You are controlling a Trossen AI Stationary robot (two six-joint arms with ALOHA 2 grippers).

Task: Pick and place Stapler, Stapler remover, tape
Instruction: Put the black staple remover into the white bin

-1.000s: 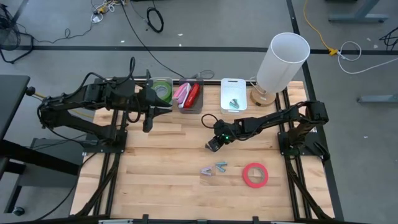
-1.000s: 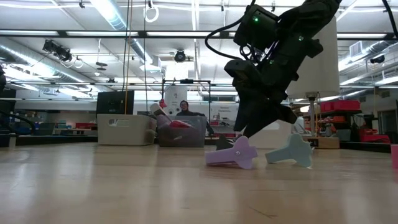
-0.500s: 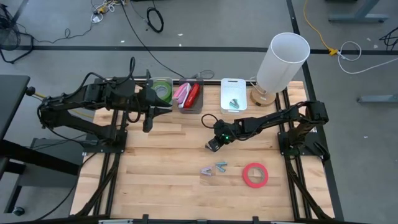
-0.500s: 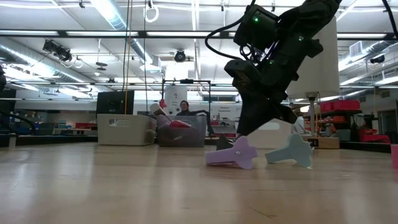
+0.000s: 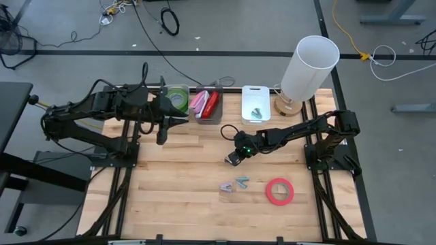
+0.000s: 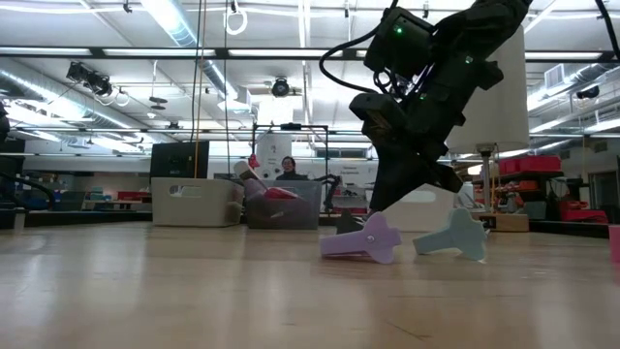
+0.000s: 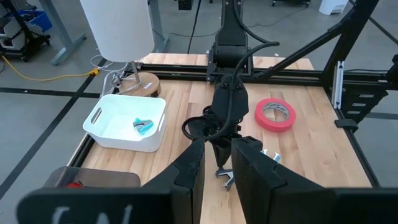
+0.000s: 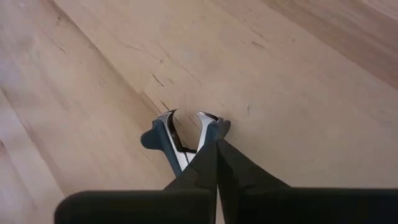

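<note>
Two fingers of the right gripper (image 5: 234, 160) have just drawn together: a second ago they stood apart, and we now find them shut above a dark staple remover (image 8: 180, 134), whose metal claws stick out just past the fingertips while it rests on the wood. We judge this to mean the pick is yet to be made and that opening the fingers comes next. The dark remover lies in front of the white tray and a little toward the left arm's side. A lilac remover (image 5: 226, 187) and a pale blue remover (image 5: 242, 181) lie farther from the tray, touching or nearly so, with the red tape (image 5: 279, 191) beside them. The left gripper (image 5: 162, 133) waits well to the tray's left, its fingers slightly parted and empty.
</note>
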